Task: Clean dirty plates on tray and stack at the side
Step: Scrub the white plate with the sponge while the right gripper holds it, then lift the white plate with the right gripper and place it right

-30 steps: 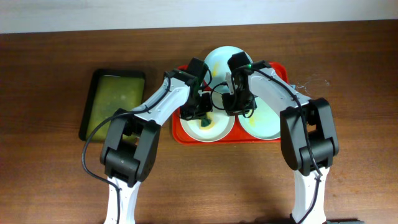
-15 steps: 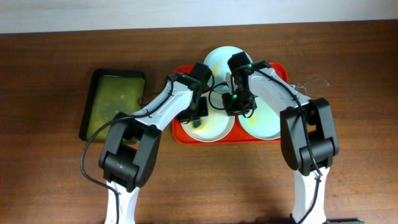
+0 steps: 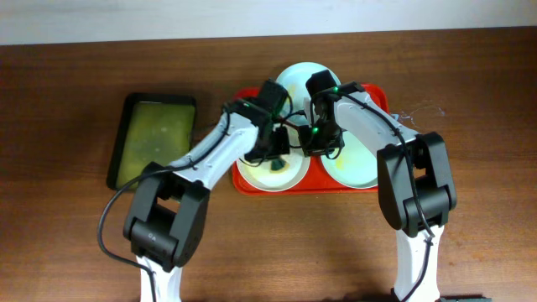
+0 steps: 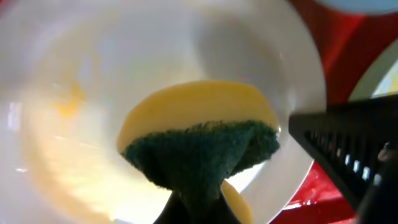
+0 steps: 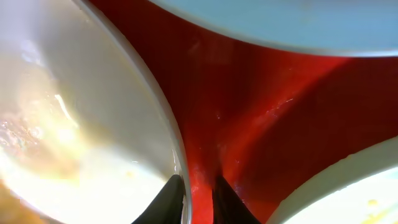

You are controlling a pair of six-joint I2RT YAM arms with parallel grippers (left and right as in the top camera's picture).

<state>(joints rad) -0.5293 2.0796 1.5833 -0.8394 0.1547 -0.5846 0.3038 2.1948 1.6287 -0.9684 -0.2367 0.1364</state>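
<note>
The red tray (image 3: 317, 186) lies near the far edge of the table (image 3: 84, 252), a little right of its middle. It holds all three plates: the cream-white plate (image 3: 256, 176) in its near-left part, and two mint-blue plates, one at the far side (image 3: 298, 80) and one on the right (image 3: 357, 168).

The left gripper (image 3: 273, 158) is clamped on a sponge (image 4: 199, 140) – yellow, with a green scouring face – and holds it just above the cream-white plate's smeared bowl. The right gripper (image 5: 198, 193) stands part open around that plate's right rim, one finger (image 5: 168, 198) inside the plate and the other over the tray.

An olive-green tray (image 3: 151, 138) lies well apart, toward the table's left edge.
</note>
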